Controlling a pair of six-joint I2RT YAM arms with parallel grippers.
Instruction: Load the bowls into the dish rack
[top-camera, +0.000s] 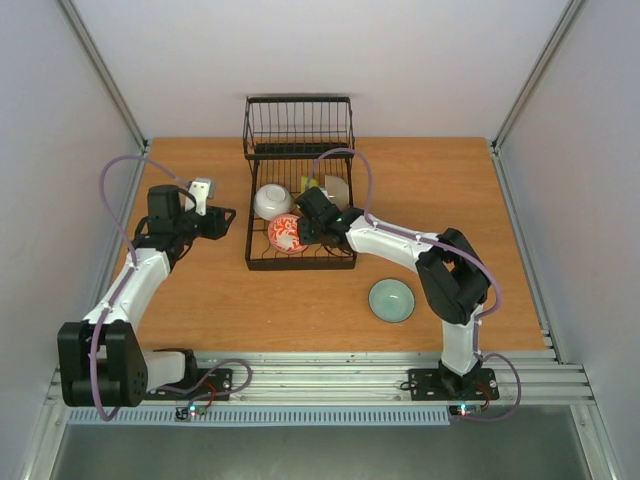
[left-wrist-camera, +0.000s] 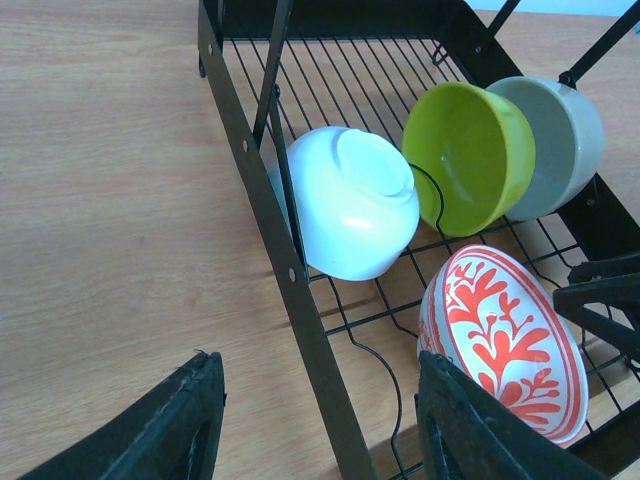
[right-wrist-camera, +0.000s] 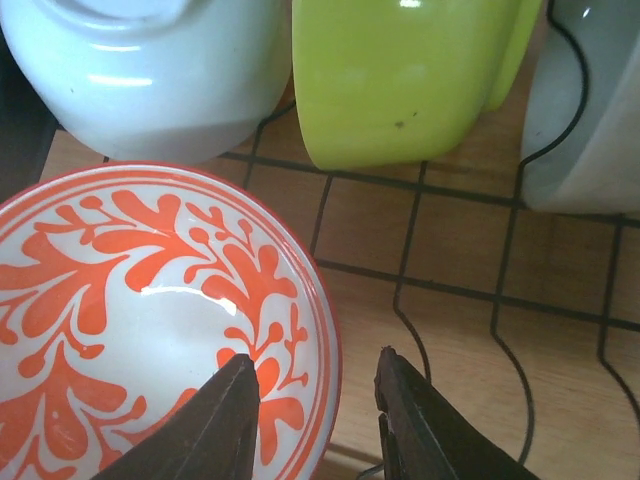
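The black wire dish rack (top-camera: 300, 265) holds the white bowl (left-wrist-camera: 355, 205), the yellow-green bowl (left-wrist-camera: 465, 155) and the cream bowl (left-wrist-camera: 560, 140) on their sides. The red-patterned bowl (right-wrist-camera: 130, 300) sits at its front. My right gripper (right-wrist-camera: 315, 358) straddles that bowl's rim, one finger inside and one outside, with a gap between rim and outer finger. The pale teal bowl (top-camera: 391, 300) stands upright on the table to the right of the rack. My left gripper (left-wrist-camera: 315, 410) is open over the rack's left rail (left-wrist-camera: 290, 270), holding nothing.
The rack's tall wire basket section (top-camera: 298, 125) stands at the far end against the back wall. Grey walls close in the wooden table (top-camera: 200, 300) on the left, right and back. A metal rail runs along the near edge.
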